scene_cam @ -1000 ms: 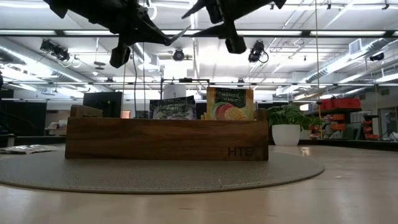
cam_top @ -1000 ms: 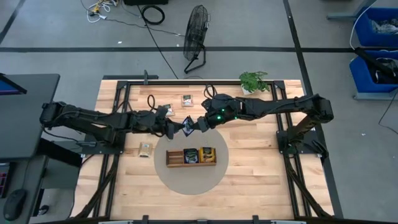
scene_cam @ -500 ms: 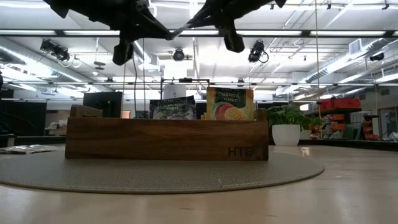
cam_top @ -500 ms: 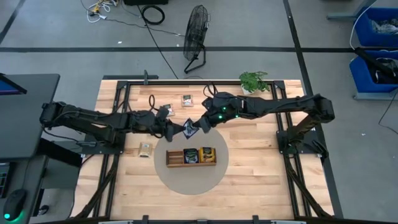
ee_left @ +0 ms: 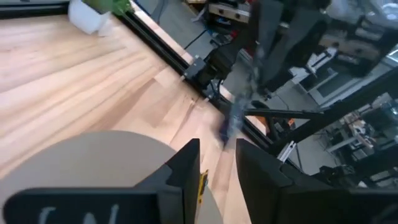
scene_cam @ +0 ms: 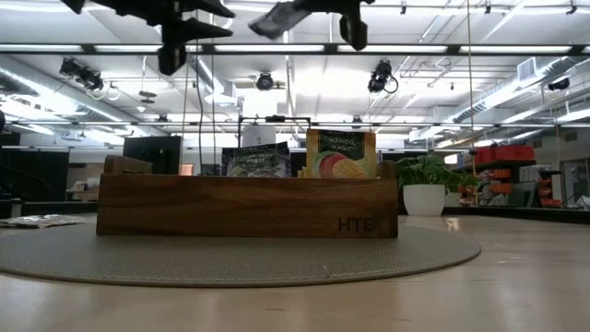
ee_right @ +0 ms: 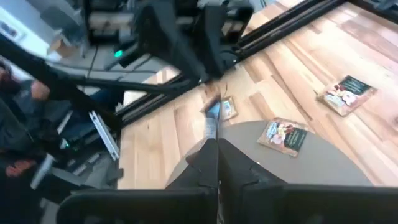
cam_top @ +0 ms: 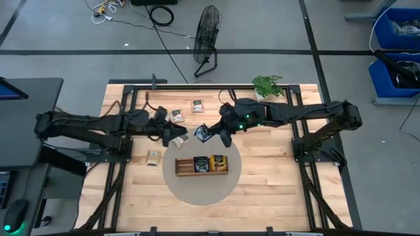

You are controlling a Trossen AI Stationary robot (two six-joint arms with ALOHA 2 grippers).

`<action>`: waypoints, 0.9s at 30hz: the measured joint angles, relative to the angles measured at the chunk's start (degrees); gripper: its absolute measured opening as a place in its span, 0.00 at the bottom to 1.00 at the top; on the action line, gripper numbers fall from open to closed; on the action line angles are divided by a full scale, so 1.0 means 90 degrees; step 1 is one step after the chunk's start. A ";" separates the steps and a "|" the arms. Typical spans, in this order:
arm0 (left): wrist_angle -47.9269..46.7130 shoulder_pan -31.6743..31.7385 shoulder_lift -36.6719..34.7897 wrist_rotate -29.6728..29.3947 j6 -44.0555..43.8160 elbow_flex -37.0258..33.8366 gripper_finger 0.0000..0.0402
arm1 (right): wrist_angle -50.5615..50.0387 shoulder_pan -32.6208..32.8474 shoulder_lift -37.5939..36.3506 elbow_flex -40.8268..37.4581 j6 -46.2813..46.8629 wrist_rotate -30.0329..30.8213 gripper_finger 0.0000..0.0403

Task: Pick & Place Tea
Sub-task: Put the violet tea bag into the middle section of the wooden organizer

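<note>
A dark tea sachet (cam_top: 202, 134) hangs in the air above the far edge of the round mat, with my right gripper (cam_top: 211, 135) shut on it. In the low view the sachet (scene_cam: 277, 17) sits high above the wooden tray (scene_cam: 247, 205). My left gripper (cam_top: 178, 137) stands open just left of the sachet, nothing between its fingers (ee_left: 186, 168). In the tray (cam_top: 184, 165) a dark sachet (cam_top: 201, 164) and an orange one (cam_top: 219, 162) stand upright. Loose sachets lie flat on the table at the left (cam_top: 153, 157) and at the far side (cam_top: 176, 115), (cam_top: 197, 105). My right gripper pinches the dark sachet by one edge (ee_right: 212, 127) between its two shut fingers (ee_right: 202, 163). The fingers come from the table's right, slanting a little down. The sachet juts out past the fingertips toward the table's left, tilted and lifted clear of everything.
The tray stands on a round grey mat (cam_top: 197, 189) near the table's middle. A small potted plant (cam_top: 268, 85) stands at the far edge. Black frame rails (cam_top: 125, 111) run along the table's sides.
The dark sachet has passed from my left gripper to my right one. My right gripper shut on it, rolled and rose a little. My left gripper then opened, let go and drew back toward the table's left and upward.
</note>
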 joint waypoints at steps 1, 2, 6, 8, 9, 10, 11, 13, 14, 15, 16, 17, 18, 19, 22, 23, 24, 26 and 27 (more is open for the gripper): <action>-0.0248 0.0052 -0.0163 0.0012 0.0008 -0.0001 0.27 | -0.0033 0.0056 0.0005 0.0000 -0.0130 0.0048 0.00; -0.0422 0.0115 -0.0313 0.0014 0.0016 -0.0007 0.27 | -0.0106 0.0122 0.0007 0.0000 -0.0254 0.0093 0.00; -0.1003 0.0351 -0.0916 0.0006 0.0018 -0.0011 0.27 | -0.0264 0.0425 0.0033 0.0000 -0.0926 0.0542 0.00; -0.1211 0.0467 -0.1201 0.0005 0.0042 -0.0005 0.27 | -0.0445 0.0553 0.0059 0.0000 -0.1317 0.0778 0.00; -0.1336 0.0532 -0.1349 0.0002 0.0083 -0.0010 0.27 | -0.0507 0.0600 0.0086 0.0000 -0.1497 0.0866 0.00; -0.1343 0.0594 -0.1461 0.0002 0.0126 -0.0010 0.27 | -0.0475 0.0638 0.0137 0.0005 -0.1625 0.0910 0.00; -0.1366 0.0652 -0.1583 -0.0004 0.0131 -0.0010 0.27 | -0.0500 0.0670 0.0186 0.0010 -0.1680 0.0903 0.00; -0.1428 0.0772 -0.1795 -0.0031 0.0142 -0.0010 0.27 | -0.0627 0.0723 0.0368 0.0063 -0.1731 0.0895 0.00; -0.1425 0.0819 -0.1888 -0.0034 0.0164 -0.0007 0.27 | -0.0616 0.0753 0.0484 0.0133 -0.1837 0.0869 0.00; -0.1477 0.0855 -0.1979 -0.0040 0.0171 -0.0007 0.27 | -0.0660 0.0787 0.0612 0.0217 -0.1986 0.0838 0.00; -0.1509 0.0900 -0.2047 -0.0043 0.0178 -0.0007 0.27 | -0.0689 0.0818 0.0753 0.0340 -0.2148 0.0849 0.00; -0.1500 0.0940 -0.2113 -0.0048 0.0201 -0.0007 0.27 | -0.0719 0.0844 0.0906 0.0485 -0.2289 0.0849 0.00; -0.1515 0.0975 -0.2178 -0.0046 0.0210 -0.0007 0.27 | -0.0855 0.0867 0.1088 0.0649 -0.2382 0.0831 0.00; -0.1535 0.1010 -0.2216 -0.0047 0.0211 -0.0007 0.27 | -0.1045 0.0886 0.1276 0.0824 -0.2488 0.0794 0.00; -0.1559 0.1073 -0.2311 -0.0068 0.0187 -0.0007 0.27 | -0.1723 0.0936 0.1849 0.1408 -0.2837 0.0733 0.00; -0.1561 0.1090 -0.2328 -0.0066 0.0182 -0.0007 0.27 | -0.1934 0.0954 0.2015 0.1592 -0.2909 0.0728 0.00; -0.1576 0.1102 -0.2330 -0.0064 0.0179 -0.0007 0.27 | -0.2122 0.0968 0.2181 0.1754 -0.2976 0.0703 0.00; -0.1598 0.1100 -0.2328 -0.0063 0.0168 -0.0007 0.27 | -0.2389 0.1022 0.2470 0.2041 -0.2994 0.0551 0.00; -0.1597 0.1099 -0.2325 -0.0063 0.0167 -0.0007 0.27 | -0.2490 0.1053 0.2603 0.2141 -0.2991 0.0487 0.00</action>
